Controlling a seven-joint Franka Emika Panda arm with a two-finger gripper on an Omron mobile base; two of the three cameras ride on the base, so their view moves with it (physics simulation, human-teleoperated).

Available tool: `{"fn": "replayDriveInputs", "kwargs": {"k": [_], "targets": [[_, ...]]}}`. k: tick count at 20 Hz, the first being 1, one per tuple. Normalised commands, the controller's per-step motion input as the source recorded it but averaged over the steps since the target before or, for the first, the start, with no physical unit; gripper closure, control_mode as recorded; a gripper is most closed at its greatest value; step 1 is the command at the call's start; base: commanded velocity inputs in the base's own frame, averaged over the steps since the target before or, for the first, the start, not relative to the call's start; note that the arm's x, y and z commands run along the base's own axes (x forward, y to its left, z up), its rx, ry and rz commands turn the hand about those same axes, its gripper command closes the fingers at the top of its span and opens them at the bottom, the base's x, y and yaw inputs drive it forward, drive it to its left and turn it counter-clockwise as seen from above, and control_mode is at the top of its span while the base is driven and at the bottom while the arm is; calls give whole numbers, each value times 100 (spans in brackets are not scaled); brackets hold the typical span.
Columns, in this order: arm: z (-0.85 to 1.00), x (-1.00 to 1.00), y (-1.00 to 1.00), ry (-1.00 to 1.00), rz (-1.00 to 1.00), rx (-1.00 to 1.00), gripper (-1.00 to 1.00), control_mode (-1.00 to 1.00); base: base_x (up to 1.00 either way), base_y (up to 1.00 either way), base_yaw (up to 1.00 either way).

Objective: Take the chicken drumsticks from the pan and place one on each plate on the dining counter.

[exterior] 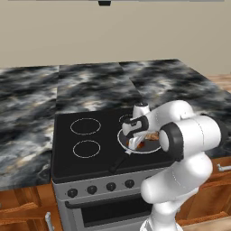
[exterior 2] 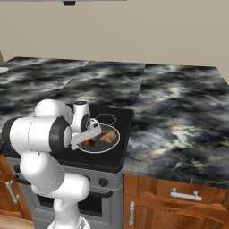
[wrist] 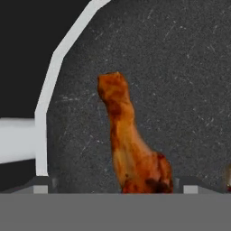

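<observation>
**Fingers straddling a drumstick in the pan**

We are looking down along the gripper (wrist: 113, 187) at one chicken drumstick (wrist: 131, 144) lying on the dark floor of the pan (wrist: 180, 67). Its long axis is running away from the fingers (wrist: 41, 184), thick end nearest them and narrow end pointing off toward the pan's pale rim. The two tips are standing spread, one on either side of the thick end, with the meat lying between them and touching neither as far as we can judge, so we are reading the fingers as released and holding nothing. In the right base view we are seeing the hand (exterior 2: 91, 129) lowered over the pan (exterior 2: 112, 145) on the near right of the black cooktop (exterior 2: 120, 118), with a second drumstick (exterior 2: 108, 137) lying just to the right. We are judging that the coming closure turns on the tips squeezing across this axis, not along it.
</observation>
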Motion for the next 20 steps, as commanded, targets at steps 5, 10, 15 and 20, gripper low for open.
{"fn": "replayDriveInputs", "kwargs": {"k": [5,10,15,20], "targets": [[-14,7,0,0,0,0,-100,-100,0,0,0],[-13,11,0,0,0,0,-100,-100,0,0,0],[-12,8,0,0,0,0,-100,-100,0,0,0],[-15,1,0,-6,0,0,-100,-100,0,0,0]]}}
